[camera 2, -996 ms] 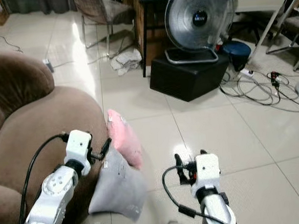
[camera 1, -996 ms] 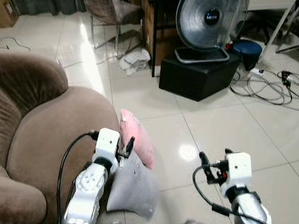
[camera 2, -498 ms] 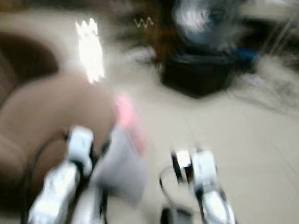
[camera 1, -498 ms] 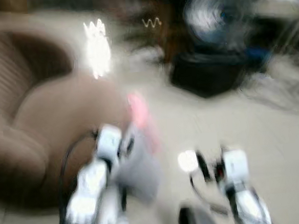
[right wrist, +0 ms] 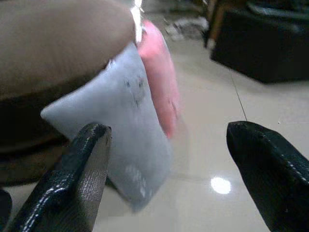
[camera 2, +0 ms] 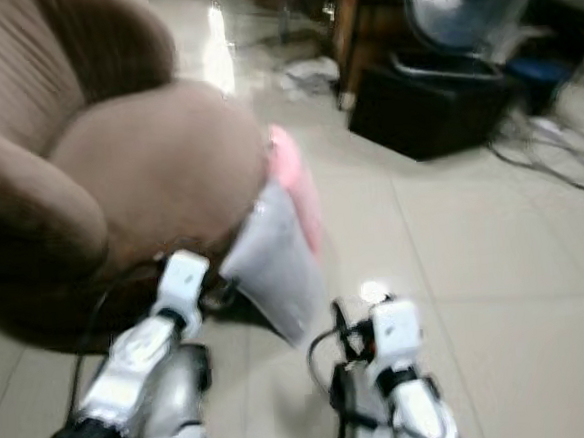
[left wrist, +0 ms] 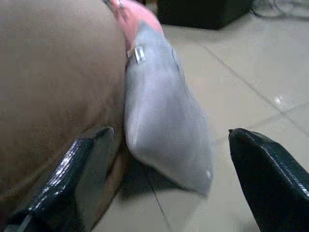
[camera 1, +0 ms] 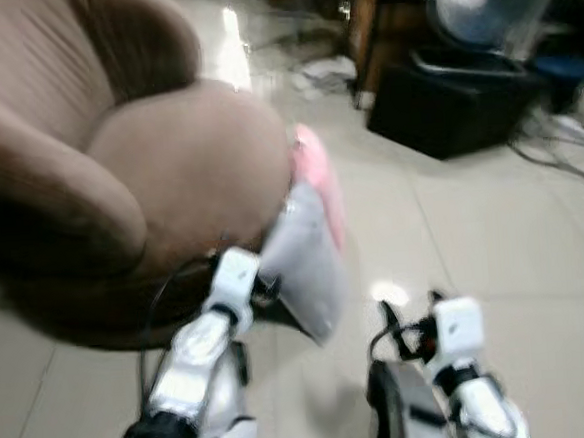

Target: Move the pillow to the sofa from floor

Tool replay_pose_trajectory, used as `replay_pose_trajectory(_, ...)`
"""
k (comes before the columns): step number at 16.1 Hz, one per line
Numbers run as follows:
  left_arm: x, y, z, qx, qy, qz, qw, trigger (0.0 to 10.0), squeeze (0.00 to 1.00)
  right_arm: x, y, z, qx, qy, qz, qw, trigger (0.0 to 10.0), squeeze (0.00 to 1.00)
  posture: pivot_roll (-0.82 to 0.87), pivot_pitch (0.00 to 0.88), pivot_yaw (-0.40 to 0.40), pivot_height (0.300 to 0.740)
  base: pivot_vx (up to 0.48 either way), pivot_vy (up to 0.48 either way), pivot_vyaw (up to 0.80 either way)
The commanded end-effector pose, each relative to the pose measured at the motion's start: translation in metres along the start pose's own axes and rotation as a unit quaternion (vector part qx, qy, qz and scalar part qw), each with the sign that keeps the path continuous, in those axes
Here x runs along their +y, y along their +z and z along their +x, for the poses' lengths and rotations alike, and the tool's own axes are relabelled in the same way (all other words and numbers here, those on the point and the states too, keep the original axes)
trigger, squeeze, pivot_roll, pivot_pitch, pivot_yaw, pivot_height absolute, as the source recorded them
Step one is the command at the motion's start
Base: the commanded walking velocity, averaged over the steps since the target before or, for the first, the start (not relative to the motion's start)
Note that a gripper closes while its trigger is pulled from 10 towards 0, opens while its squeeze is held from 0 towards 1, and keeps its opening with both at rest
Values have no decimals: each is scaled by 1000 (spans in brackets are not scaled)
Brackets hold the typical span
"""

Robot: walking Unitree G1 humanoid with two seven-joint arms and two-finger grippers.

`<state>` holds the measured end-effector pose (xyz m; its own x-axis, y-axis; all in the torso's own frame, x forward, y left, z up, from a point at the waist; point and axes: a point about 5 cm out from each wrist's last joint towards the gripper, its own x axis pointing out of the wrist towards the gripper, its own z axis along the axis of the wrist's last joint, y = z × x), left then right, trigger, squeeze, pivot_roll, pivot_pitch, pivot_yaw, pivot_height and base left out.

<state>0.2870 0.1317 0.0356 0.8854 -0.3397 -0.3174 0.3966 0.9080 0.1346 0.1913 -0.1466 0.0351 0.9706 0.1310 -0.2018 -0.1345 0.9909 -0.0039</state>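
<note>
Leaning pillow point(camera 1: 304, 253) against sofa point(camera 1: 168, 167), fan point(camera 1: 483, 5) beyond

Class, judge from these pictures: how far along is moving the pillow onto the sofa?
Done: nothing yet; the grey pillow leans on the sofa, beside a pink pillow. In hand: the left gripper is open short of it; the right gripper is open nearby. Left: grasp, lift, place.

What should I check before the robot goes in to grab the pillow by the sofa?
1. Grey pillow located, leaning on the sofa front: ok.
2. Left gripper open, jaws apart with the pillow ahead between them: ok.
3. Right gripper open: ok.
4. Pillow gripped: not ok, neither gripper touches it.
5. Pink pillow behind the grey one, risk of catching both: cannot tell.
6. Head views sharp enough to aim: not ok, blurred.
</note>
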Motion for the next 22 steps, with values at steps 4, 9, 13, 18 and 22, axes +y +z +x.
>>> replay_pose_trajectory(4, -9, 17, 8, -45, -19, -1, 999, 10000, 0, -9, 8, 1, -13, -19, -4, 1000, 10000, 0, 28, 102, -58, 561, 238, 0, -169)
replay_pose_trajectory(9, -7, 19, 10, -54, -11, 8, 998, 10000, 0, -10, 10, 3, -18, -18, -8, 1000, 10000, 0, 28, 98, -59, 561, 337, 0, -404)
replay_pose_trajectory(13, -1, 19, 11, -54, 2, 23, 998, 10000, 0, -4, 9, 4, -6, 21, -26, 999, 10000, 0, 31, 100, -58, 561, 332, 0, 170)
replay_pose_trajectory(18, 19, 0, 3, 0, 36, 57, 998, 10000, 0, 8, 4, -1, 7, 71, -22, 997, 10000, 0, 29, 107, -51, 561, 192, 0, 640)
replay_pose_trajectory(22, 41, -40, -14, 115, 59, 55, 990, 10000, 1000, 10, 1, -6, 24, 113, -35, 993, 10000, 0, 29, 111, -56, 561, 0, 0, 0)
